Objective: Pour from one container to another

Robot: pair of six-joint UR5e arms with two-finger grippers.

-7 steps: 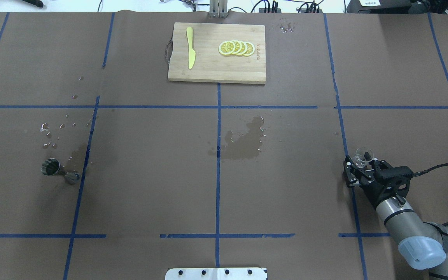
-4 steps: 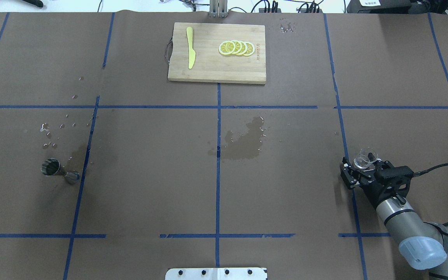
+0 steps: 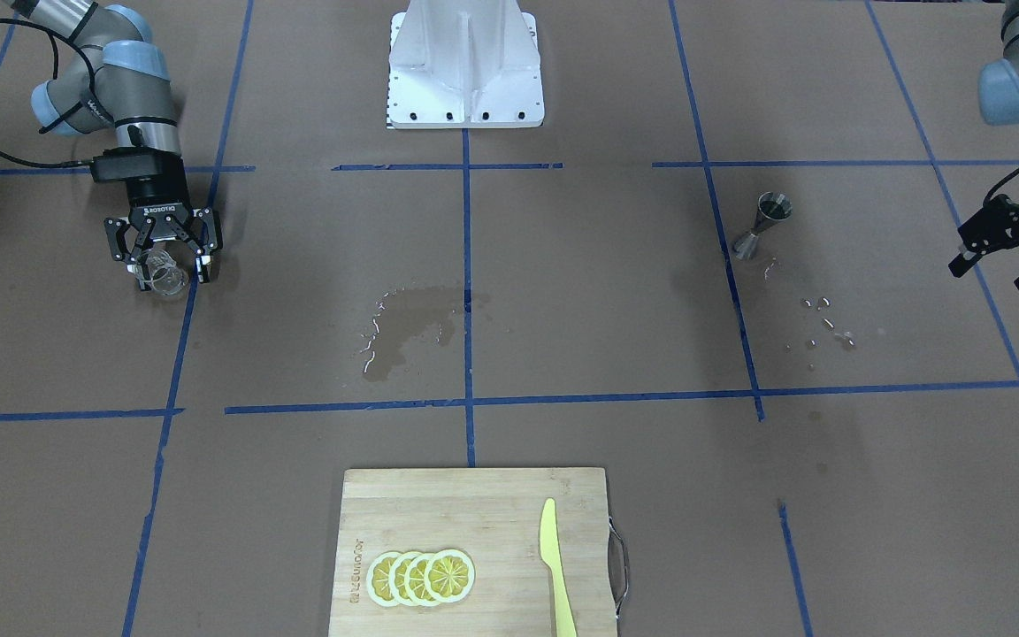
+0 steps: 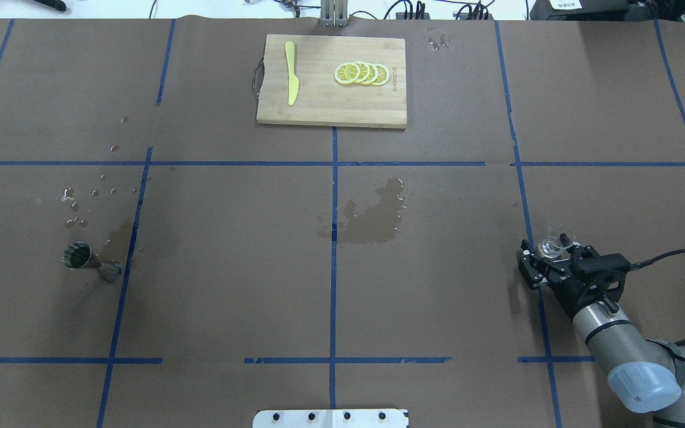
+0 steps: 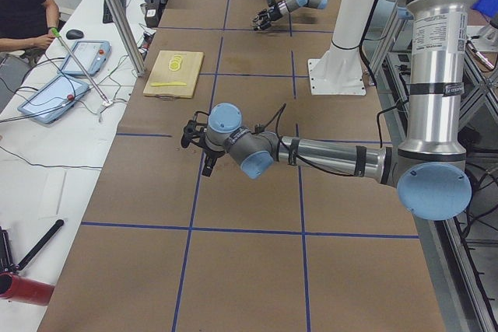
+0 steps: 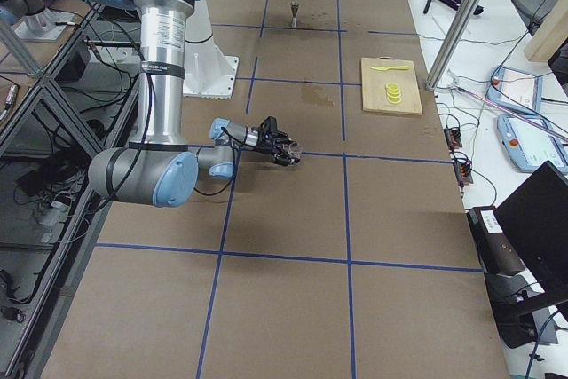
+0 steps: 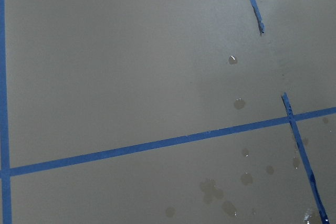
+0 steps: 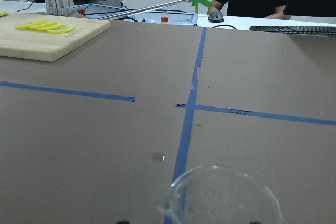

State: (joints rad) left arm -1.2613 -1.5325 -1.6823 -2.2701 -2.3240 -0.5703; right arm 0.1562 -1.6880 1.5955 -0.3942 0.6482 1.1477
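The clear glass cup [image 4: 557,240] sits between the fingers of my right gripper [image 4: 547,257], which is shut on it low over the table's right side. In the front-facing view the cup [image 3: 162,277] hangs at the fingertips of that gripper [image 3: 165,265]. The right wrist view shows only the cup's rim [image 8: 222,192] at the bottom edge. The steel jigger [image 4: 85,260] stands upright far off on the left side, seen too as the jigger [image 3: 763,226]. My left gripper [image 3: 996,272] hovers open and empty beyond the jigger, at the table's left edge.
A bamboo cutting board [image 4: 319,107] with lemon slices [image 4: 361,74] and a yellow knife [image 4: 291,72] lies at the far middle. A wet stain [image 4: 372,217] marks the centre, droplets [image 4: 78,208] lie near the jigger. The white robot base [image 3: 465,66] stands at the near edge.
My right gripper with the glass cup has shifted slightly to the left. The jigger and the left arm have not moved.
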